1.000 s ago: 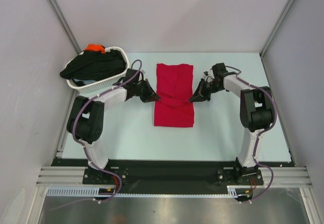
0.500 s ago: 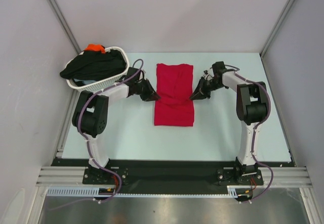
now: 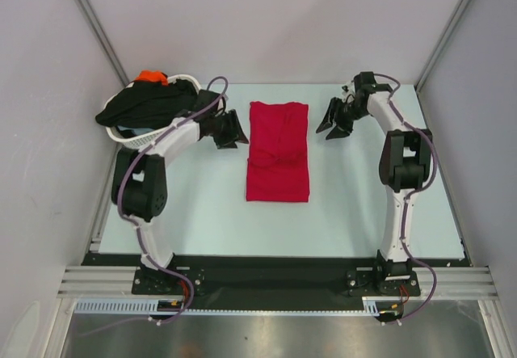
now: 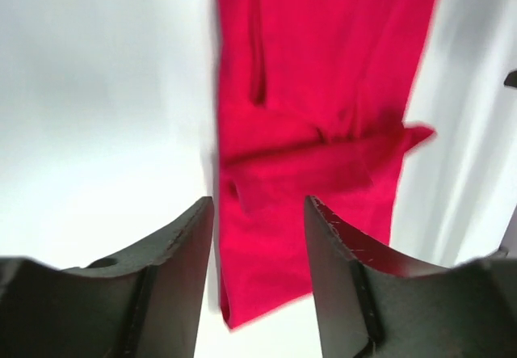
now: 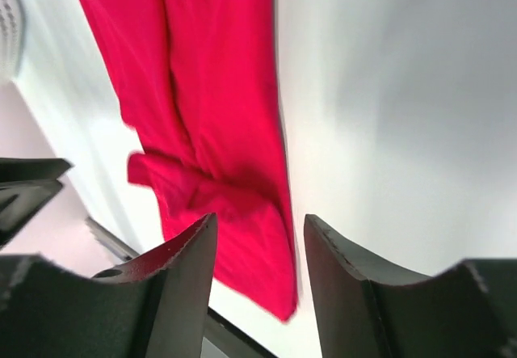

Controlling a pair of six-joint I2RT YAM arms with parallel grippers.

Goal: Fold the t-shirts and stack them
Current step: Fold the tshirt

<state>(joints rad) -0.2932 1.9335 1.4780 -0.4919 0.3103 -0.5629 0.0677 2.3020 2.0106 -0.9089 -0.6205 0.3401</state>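
Pale bench (image 3: 363,204) held the red shirt (image 3: 278,152) lengthwise, far-to-near. Left fingers (image 4: 170,293) and right fingers (image 5: 170,293) flanked it, parted, empty.

Top view: bright, even, diffuse light from overhead, sharp throughout. Pale table (image 3: 355,204) slightly washed out, no hard glare. Shadows are soft and short under both arms and along the red t-shirt (image 3: 278,152). Black t-shirts (image 3: 149,103) read as a flat dark mass with little detail. Metal strip (image 3: 258,334) at the bottom shows dull reflections.

Left wrist view: motion blur, red t-shirt (image 4: 323,115) edges smeared, table blown out to white. Left gripper (image 4: 258,202) dark but crisp.

Right wrist view: same smear on the cloth, table grey with a soft gradient. Right gripper (image 5: 260,219) underexposed, edge scratches visible.
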